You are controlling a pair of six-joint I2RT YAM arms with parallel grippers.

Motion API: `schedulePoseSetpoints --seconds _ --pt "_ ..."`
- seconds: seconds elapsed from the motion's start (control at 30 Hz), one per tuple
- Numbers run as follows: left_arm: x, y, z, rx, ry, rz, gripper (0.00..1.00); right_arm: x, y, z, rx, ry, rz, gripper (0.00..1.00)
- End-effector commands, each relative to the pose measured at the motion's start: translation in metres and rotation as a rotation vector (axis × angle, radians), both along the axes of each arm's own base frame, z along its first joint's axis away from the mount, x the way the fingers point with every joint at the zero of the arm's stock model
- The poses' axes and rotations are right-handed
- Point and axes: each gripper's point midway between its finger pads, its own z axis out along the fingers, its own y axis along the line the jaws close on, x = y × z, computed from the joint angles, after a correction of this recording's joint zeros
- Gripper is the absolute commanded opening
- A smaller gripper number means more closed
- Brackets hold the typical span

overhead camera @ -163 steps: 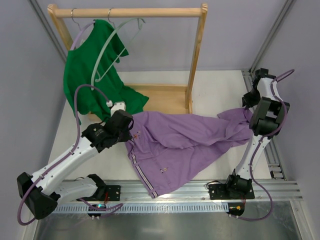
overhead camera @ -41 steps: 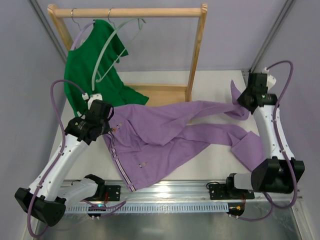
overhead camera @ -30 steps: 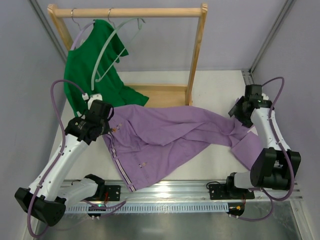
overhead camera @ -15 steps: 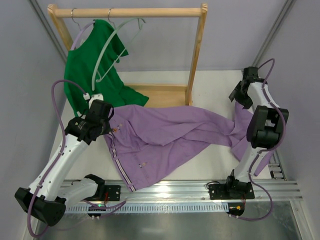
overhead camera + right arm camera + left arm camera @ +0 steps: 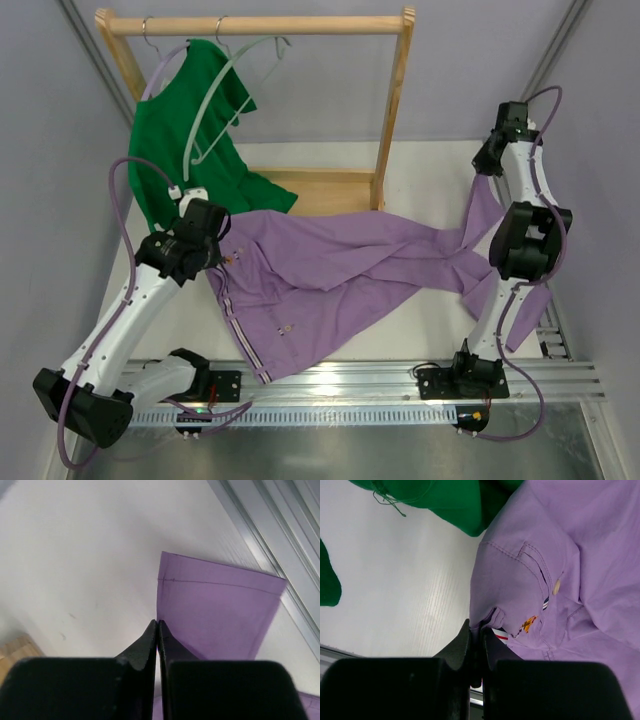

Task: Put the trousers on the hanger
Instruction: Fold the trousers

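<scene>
The lilac trousers [image 5: 340, 270] lie spread across the table, waist at the left, legs running right. My left gripper [image 5: 213, 250] is shut on the waistband corner beside the striped detail; the wrist view shows the fabric [image 5: 570, 555] pinched in the left gripper [image 5: 476, 627]. My right gripper [image 5: 488, 162] is raised at the back right, shut on the edge of a leg hem [image 5: 215, 615]. That leg hangs up from the table to the right gripper [image 5: 158, 622]. The pale grey-green hanger [image 5: 210, 95] hangs bare on the rail, its lower end close to the left gripper.
A wooden rack [image 5: 395, 110] stands at the back, its base board [image 5: 330, 195] just behind the trousers. A dark green T-shirt [image 5: 180, 150] on a lavender hanger drapes down beside my left arm. Metal rails [image 5: 545, 320] run along the table's right and front edges.
My right gripper has moved back and up along the right side and shut on the leg hem, pulling that leg up. The left arm has moved to the left, still gripping the waistband.
</scene>
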Motion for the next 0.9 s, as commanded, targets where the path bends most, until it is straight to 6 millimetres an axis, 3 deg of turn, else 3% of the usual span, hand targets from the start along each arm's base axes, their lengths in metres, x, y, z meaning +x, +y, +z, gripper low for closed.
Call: schedulePoseSetpoints --seconds 0.0,0.03,0.07,0.17,0.2,0.27,0.3,0.4,0.43,0.57,0.7,0.8,0.87 --pt "0.006 0.012 0.014 0.041 -0.046 0.058 0.00 0.007 0.005 0.110 -0.023 -0.271 0.027 0.04" --pt "0.005 0.013 0.016 0.041 -0.055 0.059 0.00 -0.001 -0.003 0.122 -0.028 -0.297 -0.016 0.04" --pt "0.005 0.014 0.017 0.042 -0.058 0.058 0.00 -0.023 -0.013 0.129 -0.053 -0.293 -0.074 0.04" --pt "0.005 0.013 0.018 0.036 -0.062 0.055 0.00 -0.063 -0.041 0.120 -0.010 -0.301 -0.203 0.04" --pt "0.004 0.013 0.019 0.036 -0.058 0.052 0.00 -0.082 -0.043 0.076 0.014 -0.233 -0.231 0.04" --pt "0.002 0.015 0.018 0.050 -0.046 0.053 0.00 -0.113 -0.059 0.046 0.039 -0.186 -0.299 0.05" --pt "0.002 0.016 0.018 0.055 -0.046 0.052 0.00 -0.136 -0.056 0.005 0.064 -0.104 -0.320 0.06" --pt "0.002 0.020 0.021 0.074 -0.049 0.057 0.00 -0.176 -0.058 -0.046 0.101 0.005 -0.378 0.25" --pt "0.003 0.021 0.022 0.079 -0.050 0.057 0.00 -0.183 -0.059 -0.053 0.095 0.027 -0.391 0.29" --pt "0.005 0.020 0.025 0.075 -0.055 0.054 0.00 -0.198 -0.061 -0.048 0.071 0.065 -0.425 0.53" --pt "0.007 0.018 0.026 0.063 -0.061 0.052 0.00 -0.186 -0.056 -0.007 0.040 -0.003 -0.402 0.63" --pt "0.009 0.012 0.023 0.041 -0.059 0.037 0.00 -0.179 -0.050 0.016 0.010 -0.010 -0.391 0.65" --pt "0.011 0.007 0.021 0.021 -0.057 0.021 0.00 -0.167 -0.040 0.016 0.022 -0.004 -0.374 0.65"
